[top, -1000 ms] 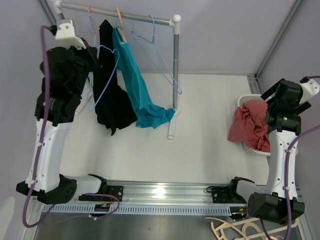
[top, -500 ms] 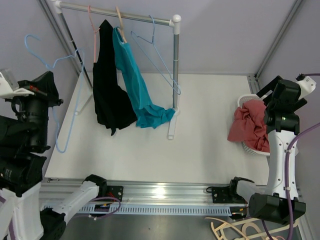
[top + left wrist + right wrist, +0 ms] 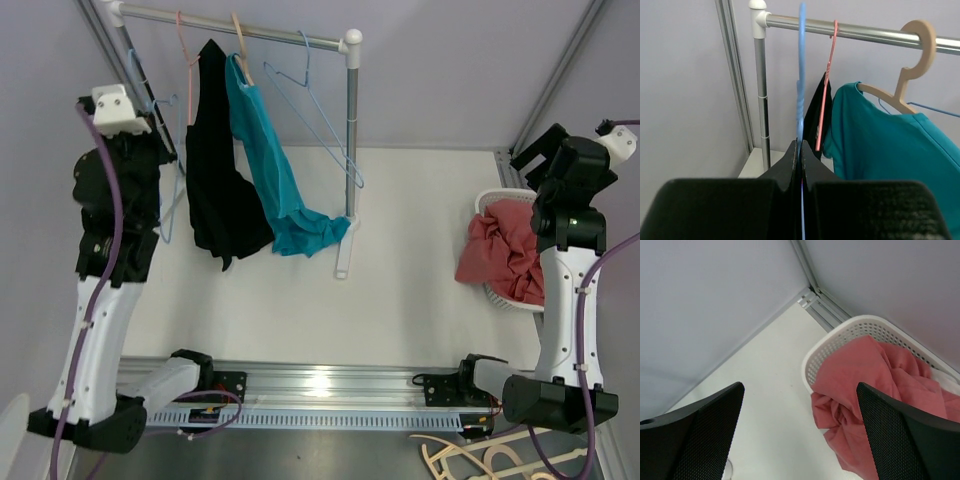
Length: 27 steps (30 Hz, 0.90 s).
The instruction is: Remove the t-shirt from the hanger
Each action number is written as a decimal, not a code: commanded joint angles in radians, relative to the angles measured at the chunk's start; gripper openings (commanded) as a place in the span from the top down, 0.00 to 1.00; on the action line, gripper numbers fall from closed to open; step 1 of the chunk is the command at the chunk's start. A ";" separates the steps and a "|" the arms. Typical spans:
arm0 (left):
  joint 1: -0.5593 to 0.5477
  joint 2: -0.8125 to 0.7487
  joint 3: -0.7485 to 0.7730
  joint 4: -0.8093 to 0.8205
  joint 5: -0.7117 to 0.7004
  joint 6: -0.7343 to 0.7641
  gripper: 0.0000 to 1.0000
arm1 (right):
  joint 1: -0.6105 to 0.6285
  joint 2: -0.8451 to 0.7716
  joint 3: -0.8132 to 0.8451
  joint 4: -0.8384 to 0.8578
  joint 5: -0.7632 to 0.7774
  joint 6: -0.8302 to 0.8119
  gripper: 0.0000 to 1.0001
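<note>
Pinching a bare light-blue hanger (image 3: 801, 75) by its wire, the left gripper (image 3: 800, 150) has its two fingers pressed together on it, and the wire runs straight up from between them. The wire crosses the metal rail (image 3: 865, 32) close to the rack's left post (image 3: 760, 75); I cannot tell whether its hook sits on the rail.

Just to the right of it on the rail hangs a pink hanger (image 3: 827, 80) carrying a black garment (image 3: 815, 110). Next along is a wooden hanger (image 3: 907, 75) with the teal t-shirt (image 3: 880, 140) draped on it. In the top view the teal t-shirt hangs beside and touching the black garment, and its lower end trails toward the foot of the rack. A second blue hanger (image 3: 325, 110), with nothing on it, hangs near the right-hand end of the rail.

Over at the far right of the white surface (image 3: 400, 260), the right gripper (image 3: 799, 390) is raised with its fingers spread wide apart, holding nothing. Below it stands a white basket (image 3: 840, 335) with a red cloth (image 3: 865, 375) bunched inside and spilling over the rim.
</note>
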 commanded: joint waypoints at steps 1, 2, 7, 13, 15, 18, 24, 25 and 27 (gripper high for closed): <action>0.043 0.069 0.077 0.095 0.104 -0.043 0.99 | 0.013 0.011 0.085 0.017 -0.028 -0.010 0.01; 0.048 0.088 0.098 0.111 0.106 -0.040 0.99 | 0.011 0.009 0.090 0.023 -0.030 -0.013 0.01; 0.128 0.241 0.234 0.082 0.211 -0.079 0.99 | 0.013 0.014 0.125 0.046 -0.067 -0.010 0.01; 0.241 0.426 0.425 0.034 0.368 -0.164 0.99 | 0.014 0.023 0.136 0.056 -0.074 -0.028 0.01; 0.283 0.460 0.495 0.025 0.368 -0.190 0.99 | 0.014 0.025 0.124 0.066 -0.073 -0.031 0.01; 0.310 0.520 0.578 0.028 0.446 -0.215 0.99 | 0.016 0.032 0.119 0.081 -0.077 -0.031 0.00; 0.339 0.644 0.687 0.011 0.553 -0.241 0.99 | 0.017 0.046 0.121 0.095 -0.090 -0.031 0.00; 0.347 0.664 0.704 -0.002 0.561 -0.260 0.99 | 0.016 0.046 0.121 0.104 -0.097 -0.031 0.00; 0.359 0.709 0.747 -0.007 0.566 -0.267 0.99 | 0.017 0.048 0.121 0.115 -0.102 -0.027 0.01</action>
